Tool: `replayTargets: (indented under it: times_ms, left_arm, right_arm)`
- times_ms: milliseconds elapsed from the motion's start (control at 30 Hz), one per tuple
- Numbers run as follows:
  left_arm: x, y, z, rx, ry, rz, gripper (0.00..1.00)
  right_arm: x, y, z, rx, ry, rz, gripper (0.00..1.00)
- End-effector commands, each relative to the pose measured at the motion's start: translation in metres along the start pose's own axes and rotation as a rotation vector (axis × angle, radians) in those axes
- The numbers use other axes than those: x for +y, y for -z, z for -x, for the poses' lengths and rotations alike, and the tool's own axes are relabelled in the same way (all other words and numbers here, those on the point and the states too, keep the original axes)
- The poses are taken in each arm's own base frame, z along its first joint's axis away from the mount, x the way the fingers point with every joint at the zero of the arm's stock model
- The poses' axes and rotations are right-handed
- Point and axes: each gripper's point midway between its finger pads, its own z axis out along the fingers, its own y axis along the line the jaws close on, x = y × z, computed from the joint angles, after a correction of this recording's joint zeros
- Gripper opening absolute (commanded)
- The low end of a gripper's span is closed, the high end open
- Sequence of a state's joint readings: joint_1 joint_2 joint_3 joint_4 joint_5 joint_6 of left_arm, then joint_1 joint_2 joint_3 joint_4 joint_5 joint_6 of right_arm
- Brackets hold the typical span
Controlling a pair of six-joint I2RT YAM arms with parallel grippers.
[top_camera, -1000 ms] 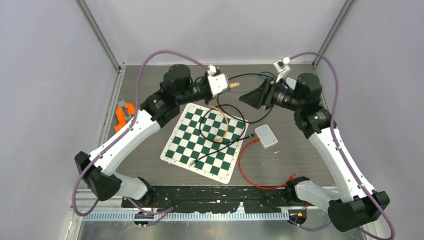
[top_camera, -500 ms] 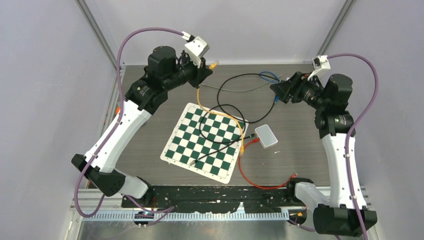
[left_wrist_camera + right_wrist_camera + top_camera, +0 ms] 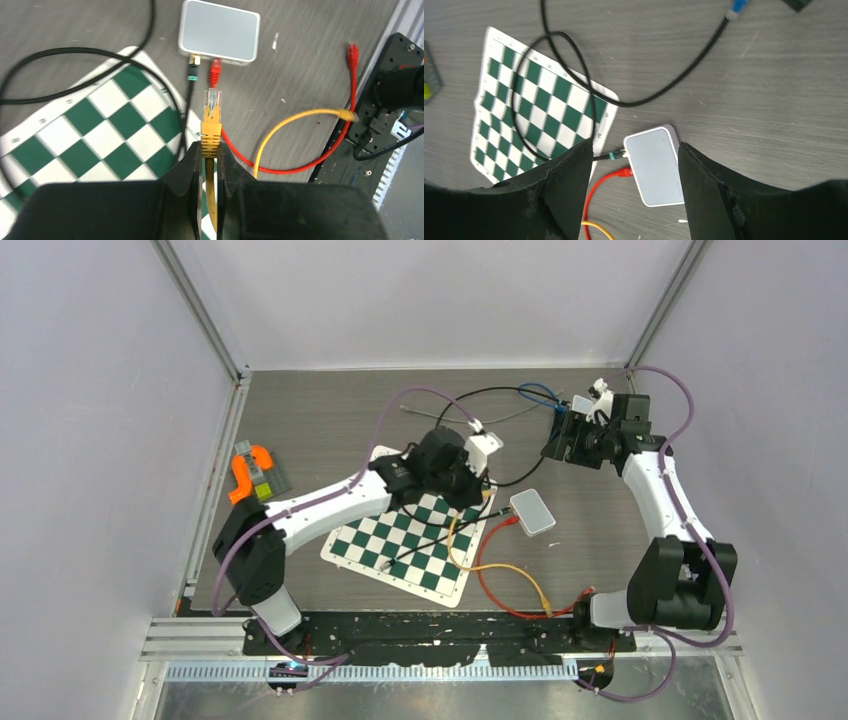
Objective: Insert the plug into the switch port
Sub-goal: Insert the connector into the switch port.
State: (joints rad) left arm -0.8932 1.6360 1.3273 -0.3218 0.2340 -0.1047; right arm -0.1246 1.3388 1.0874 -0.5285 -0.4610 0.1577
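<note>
The switch (image 3: pixel 220 31) is a small pale grey box on the table, just right of the chequered mat. A red plug (image 3: pixel 215 72) and a black cable with a green ring (image 3: pixel 191 70) sit in its left side. My left gripper (image 3: pixel 210 145) is shut on the yellow boot of the plug (image 3: pixel 212 107), whose clear tip points at the switch from a short way off, beside the red plug. In the top view the left gripper (image 3: pixel 478 485) hovers over the mat's right corner. My right gripper (image 3: pixel 635 145) stands open above the switch (image 3: pixel 655 165), holding nothing.
The green and white mat (image 3: pixel 400 530) lies mid-table under a black cable loop (image 3: pixel 440 490). Red cable (image 3: pixel 490 580) and yellow cable (image 3: pixel 500 565) curl toward the near edge. Blue cable (image 3: pixel 535 392) lies at the back right, an orange tool (image 3: pixel 250 472) at the left.
The left arm swung down from the back left to the mat's right corner, bringing the yellow plug close to the switch. The right arm shifted right and its jaws widened.
</note>
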Motion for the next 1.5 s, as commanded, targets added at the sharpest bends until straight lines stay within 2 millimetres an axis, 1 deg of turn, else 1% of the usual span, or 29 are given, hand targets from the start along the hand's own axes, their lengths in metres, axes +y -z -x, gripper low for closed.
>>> replayTargets:
  times_ms: [0,100,167,200,300,333,467,567,600,633,667,700,733,767,800,833,867,900,933,967,1033,1133,1333,1467]
  left_arm:
    - [-0.033,-0.014,0.029,-0.128,-0.007,-0.063,0.0]
    - [-0.044,-0.035,0.006,-0.084,0.011,-0.089,0.0]
    - [-0.047,-0.05,-0.011,-0.05,0.009,-0.096,0.0]
    - [-0.048,-0.055,-0.017,-0.039,0.006,-0.099,0.0]
    - [-0.042,-0.07,-0.028,-0.017,-0.002,-0.072,0.0]
    - [-0.039,-0.074,-0.029,-0.018,-0.006,-0.057,0.0]
    - [-0.026,-0.088,-0.035,0.005,-0.031,-0.011,0.0]
    - [-0.031,-0.094,-0.04,0.001,-0.027,-0.041,0.0]
    - [-0.033,-0.096,-0.045,-0.001,-0.019,-0.053,0.0]
    - [-0.034,-0.098,-0.046,-0.014,-0.013,-0.059,0.0]
    - [-0.036,-0.099,-0.05,-0.015,-0.008,-0.065,0.0]
    - [-0.037,-0.101,-0.055,-0.012,-0.005,-0.064,0.0]
    - [-0.037,-0.104,-0.058,-0.011,-0.002,-0.066,0.0]
    - [-0.039,-0.105,-0.062,-0.011,-0.004,-0.069,0.0]
    - [-0.04,-0.107,-0.063,-0.015,-0.006,-0.067,0.0]
    - [-0.041,-0.109,-0.065,-0.016,-0.011,-0.064,0.0]
    - [-0.04,-0.111,-0.068,-0.013,-0.012,-0.055,0.0]
    - [-0.04,-0.113,-0.071,-0.007,-0.015,-0.052,0.0]
    - [-0.041,-0.114,-0.073,-0.006,-0.018,-0.055,0.0]
    - [-0.041,-0.115,-0.076,-0.007,-0.019,-0.056,0.0]
    - [-0.039,-0.115,-0.081,-0.015,-0.021,-0.052,0.0]
    - [-0.034,-0.118,-0.083,-0.027,-0.037,-0.027,0.0]
    - [-0.026,-0.124,-0.088,-0.025,-0.086,0.038,0.0]
    - [-0.023,-0.127,-0.088,-0.04,-0.106,0.063,0.0]
  right_arm:
    - [-0.034,-0.023,-0.033,0.132,-0.016,-0.076,0.7]
    - [-0.04,-0.037,-0.048,0.191,-0.057,-0.047,0.7]
    - [-0.043,-0.044,-0.055,0.214,-0.07,-0.036,0.7]
    - [-0.046,-0.047,-0.062,0.234,-0.079,-0.039,0.69]
    - [-0.05,-0.056,-0.072,0.264,-0.095,-0.032,0.66]
    - [-0.049,-0.058,-0.079,0.281,-0.108,-0.016,0.65]
    - [-0.047,-0.064,-0.09,0.304,-0.134,0.016,0.6]
    - [-0.046,-0.066,-0.096,0.311,-0.166,0.021,0.57]
    - [-0.047,-0.066,-0.101,0.317,-0.176,0.015,0.57]
    - [-0.047,-0.066,-0.101,0.308,-0.182,0.01,0.58]
    - [-0.048,-0.065,-0.107,0.316,-0.191,0.005,0.58]
    - [-0.049,-0.065,-0.106,0.306,-0.193,0.0,0.59]
    - [-0.05,-0.065,-0.112,0.312,-0.199,-0.004,0.59]
    - [-0.048,-0.065,-0.112,0.309,-0.205,0.0,0.59]
    - [-0.048,-0.064,-0.117,0.316,-0.214,0.006,0.58]
    - [-0.044,-0.065,-0.121,0.317,-0.231,0.028,0.57]
    - [-0.042,-0.067,-0.119,0.304,-0.234,0.044,0.56]
    - [-0.035,-0.066,-0.124,0.311,-0.257,0.069,0.53]
    - [-0.033,-0.068,-0.122,0.298,-0.267,0.082,0.53]
    - [-0.028,-0.067,-0.125,0.301,-0.272,0.102,0.52]
    - [-0.023,-0.067,-0.125,0.288,-0.281,0.121,0.52]
    - [-0.022,-0.066,-0.128,0.292,-0.272,0.126,0.51]
    - [-0.026,-0.063,-0.133,0.303,-0.268,0.095,0.55]
    - [-0.026,-0.063,-0.138,0.313,-0.269,0.103,0.52]
